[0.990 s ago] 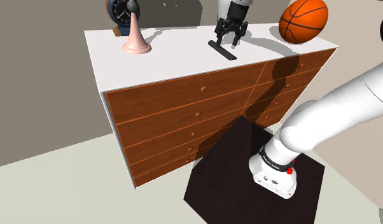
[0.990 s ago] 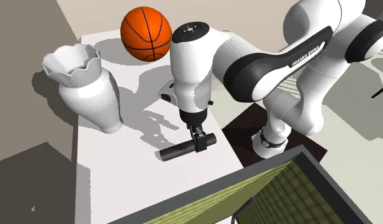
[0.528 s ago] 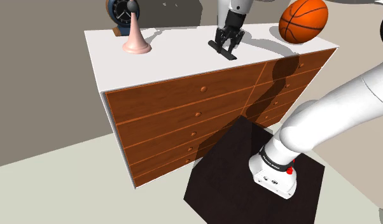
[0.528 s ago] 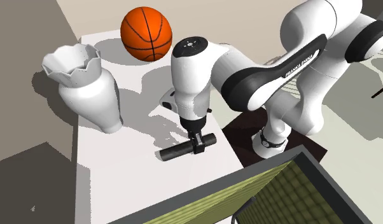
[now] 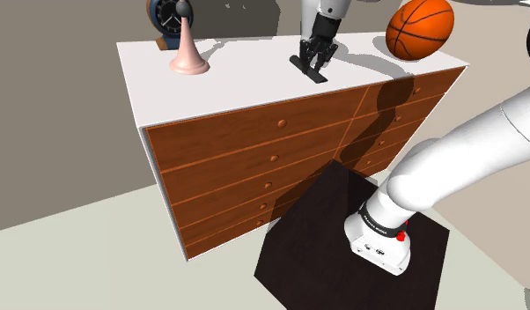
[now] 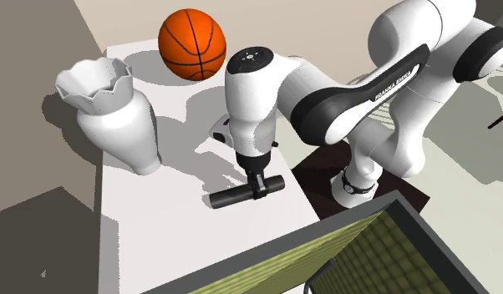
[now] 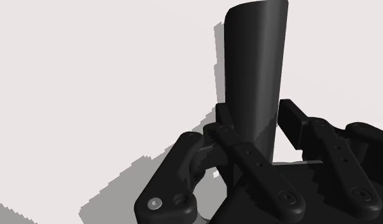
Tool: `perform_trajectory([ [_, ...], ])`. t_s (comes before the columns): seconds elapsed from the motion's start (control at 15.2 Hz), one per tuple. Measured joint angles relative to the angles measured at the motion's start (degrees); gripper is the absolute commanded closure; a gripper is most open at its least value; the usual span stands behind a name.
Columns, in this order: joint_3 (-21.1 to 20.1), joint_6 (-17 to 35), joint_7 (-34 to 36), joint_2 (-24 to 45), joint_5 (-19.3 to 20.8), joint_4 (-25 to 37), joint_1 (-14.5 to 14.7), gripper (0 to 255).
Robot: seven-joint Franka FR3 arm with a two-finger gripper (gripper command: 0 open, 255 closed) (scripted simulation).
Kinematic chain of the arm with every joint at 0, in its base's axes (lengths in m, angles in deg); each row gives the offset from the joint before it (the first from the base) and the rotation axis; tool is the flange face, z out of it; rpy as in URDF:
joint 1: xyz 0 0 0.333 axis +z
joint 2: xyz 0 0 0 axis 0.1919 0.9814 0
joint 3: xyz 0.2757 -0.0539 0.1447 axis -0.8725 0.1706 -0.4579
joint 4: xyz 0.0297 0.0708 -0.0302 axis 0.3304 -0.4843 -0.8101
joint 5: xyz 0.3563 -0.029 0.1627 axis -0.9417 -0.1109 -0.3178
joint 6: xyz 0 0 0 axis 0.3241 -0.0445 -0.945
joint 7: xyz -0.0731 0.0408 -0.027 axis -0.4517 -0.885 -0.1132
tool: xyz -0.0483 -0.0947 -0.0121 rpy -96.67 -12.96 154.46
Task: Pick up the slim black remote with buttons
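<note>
Black remote [image 7: 255, 70], slim, likely light, stiff, smooth. Sits pinched across narrow width by gripper [image 7: 257, 118], closed on both edges near mid-length

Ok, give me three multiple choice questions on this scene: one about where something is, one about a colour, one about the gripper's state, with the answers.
1. In the shoulder view, on which side of the slim black remote does the orange basketball stand?
A) its left
B) its right
C) below it, on the floor

2. What colour is the top of the brown wooden chest of drawers?
A) white
B) green
C) black

3. What is the black gripper doing?
A) open above the basketball
B) shut on nothing, up in the air
C) shut on the remote

Answers:
1 B, the ball sits toward the top's right end.
2 A, the slab over the brown drawers is white.
3 C, the wrist view shows both fingers clasping the remote.
</note>
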Motion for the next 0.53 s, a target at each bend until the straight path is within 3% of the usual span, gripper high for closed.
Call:
perform_trajectory([
  [0.53, -0.04, -4.65, 0.09, 0.51, -0.14, 4.90, 0.12, 255],
])
